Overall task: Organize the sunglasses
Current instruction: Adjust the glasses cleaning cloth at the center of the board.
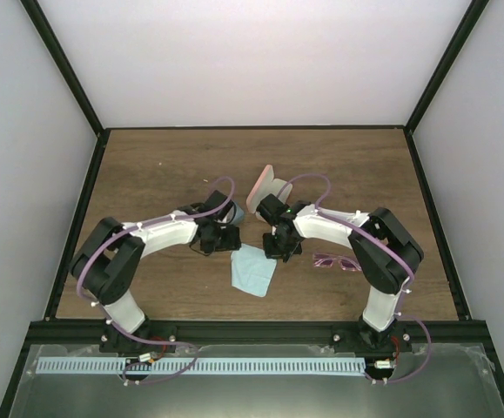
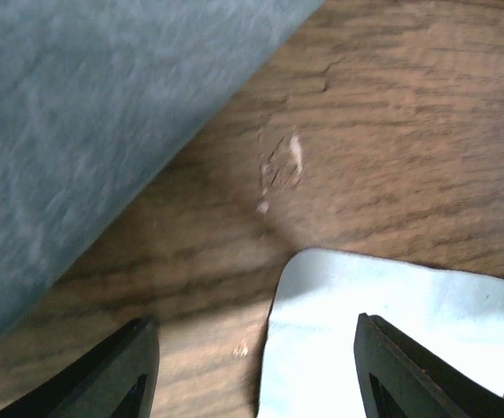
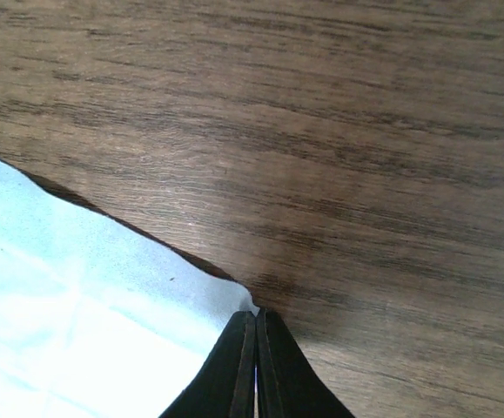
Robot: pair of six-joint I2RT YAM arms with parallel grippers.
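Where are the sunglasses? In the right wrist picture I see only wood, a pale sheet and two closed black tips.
Observer: In the top view, one pair of pinkish-purple sunglasses lies on the table, to the right of the right gripper and not touching it.
Operator: And what is the pale sheet?
Observer: From above it is a square pale blue cloth lying between the two arms. Your closed tips meet one of its corners.
Operator: Is the other arm busy?
Observer: The left gripper is open near another edge of that cloth, with a blue-grey case beside it.
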